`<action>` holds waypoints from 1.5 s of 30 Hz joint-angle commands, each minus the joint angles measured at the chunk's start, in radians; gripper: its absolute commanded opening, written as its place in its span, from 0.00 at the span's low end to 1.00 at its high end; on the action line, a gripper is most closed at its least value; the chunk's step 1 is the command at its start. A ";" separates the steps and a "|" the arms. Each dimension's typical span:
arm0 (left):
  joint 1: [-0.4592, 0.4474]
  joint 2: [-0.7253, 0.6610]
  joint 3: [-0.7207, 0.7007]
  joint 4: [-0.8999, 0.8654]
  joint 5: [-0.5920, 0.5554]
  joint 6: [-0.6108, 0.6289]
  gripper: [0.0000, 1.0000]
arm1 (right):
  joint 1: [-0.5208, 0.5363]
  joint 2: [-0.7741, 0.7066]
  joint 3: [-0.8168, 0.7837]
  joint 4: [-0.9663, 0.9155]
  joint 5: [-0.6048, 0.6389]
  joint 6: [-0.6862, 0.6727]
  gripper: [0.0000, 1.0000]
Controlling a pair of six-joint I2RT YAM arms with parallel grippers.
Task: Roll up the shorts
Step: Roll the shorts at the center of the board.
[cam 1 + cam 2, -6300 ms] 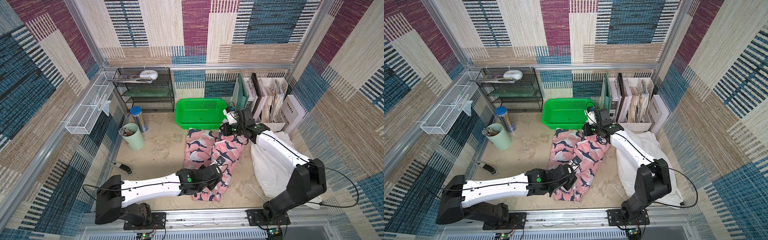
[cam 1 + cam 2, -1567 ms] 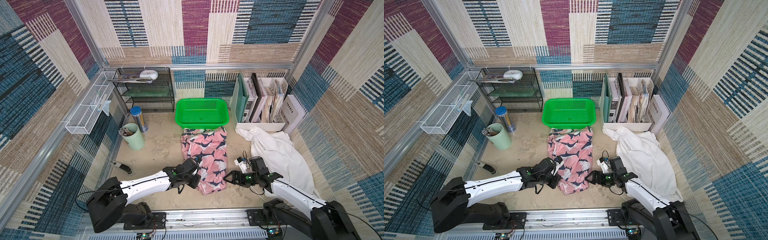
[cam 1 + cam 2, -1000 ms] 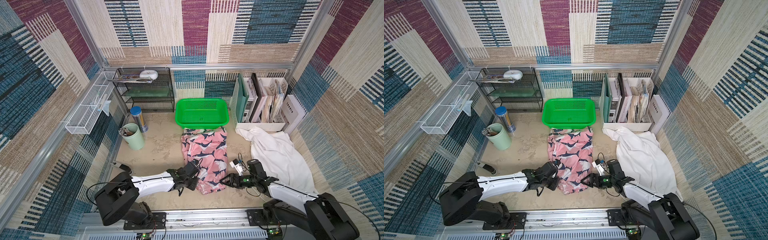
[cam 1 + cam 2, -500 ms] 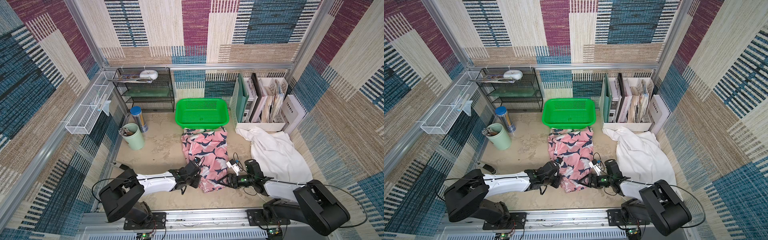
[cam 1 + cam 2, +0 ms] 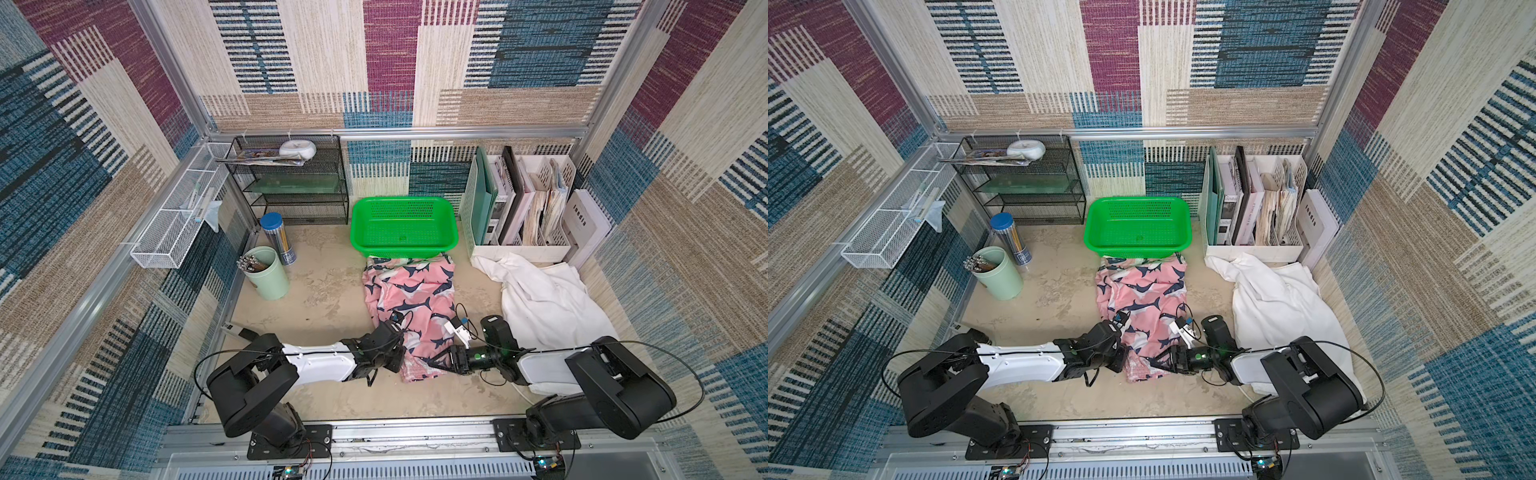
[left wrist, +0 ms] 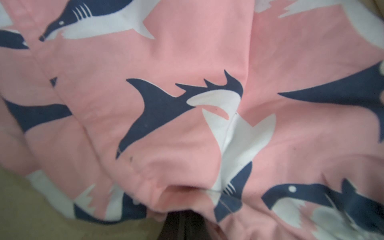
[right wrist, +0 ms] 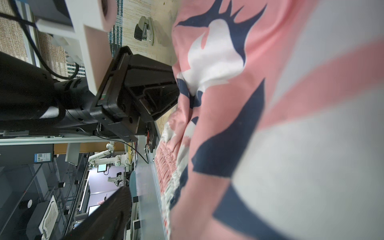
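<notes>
My left claw (image 5: 401, 360) is clenched on the near edge of the pink shark-print shorts (image 5: 409, 291), at their 7 o'clock corner. In its wrist view the cloth bunches straight into my dark fingers (image 6: 178, 225). My right claw (image 5: 433, 362) stands spread wide at the 5 o'clock corner, just beside the gathered edge, and grips nothing that I can see. The pink shorts lie lengthwise in the middle of the table (image 5: 324, 299), with their far end reaching the green basket (image 5: 452, 226) at 12 o'clock. The white shorts (image 5: 548, 303) lie crumpled at 3 o'clock, apart from the pink pair.
</notes>
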 commanded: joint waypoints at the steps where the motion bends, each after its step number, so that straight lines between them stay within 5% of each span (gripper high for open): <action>1: 0.002 0.024 -0.025 -0.253 0.028 -0.001 0.00 | 0.009 0.035 -0.005 -0.205 0.209 0.024 0.91; 18: 0.002 -0.013 0.033 -0.318 0.071 0.060 0.00 | 0.012 0.021 0.095 -0.182 0.189 0.031 0.40; 25: 0.001 -0.167 0.091 -0.421 0.011 0.093 0.00 | 0.012 -0.036 0.150 -0.234 0.169 0.045 0.10; 27: 0.001 -0.248 0.107 -0.447 -0.013 0.108 0.13 | 0.012 -0.055 0.174 -0.268 0.171 0.045 0.00; 33: -0.021 -0.435 0.168 -0.493 -0.055 0.222 0.51 | 0.012 -0.087 0.240 -0.352 0.172 0.084 0.00; 36: -0.068 -0.442 0.195 -0.506 -0.118 0.287 0.57 | 0.012 -0.089 0.251 -0.345 0.169 0.127 0.00; 43: -0.317 -0.317 0.221 -0.414 -0.497 0.462 0.69 | 0.010 -0.078 0.257 -0.334 0.163 0.169 0.00; 45: -0.368 -0.275 0.212 -0.342 -0.553 0.507 0.79 | 0.012 -0.078 0.257 -0.332 0.163 0.171 0.00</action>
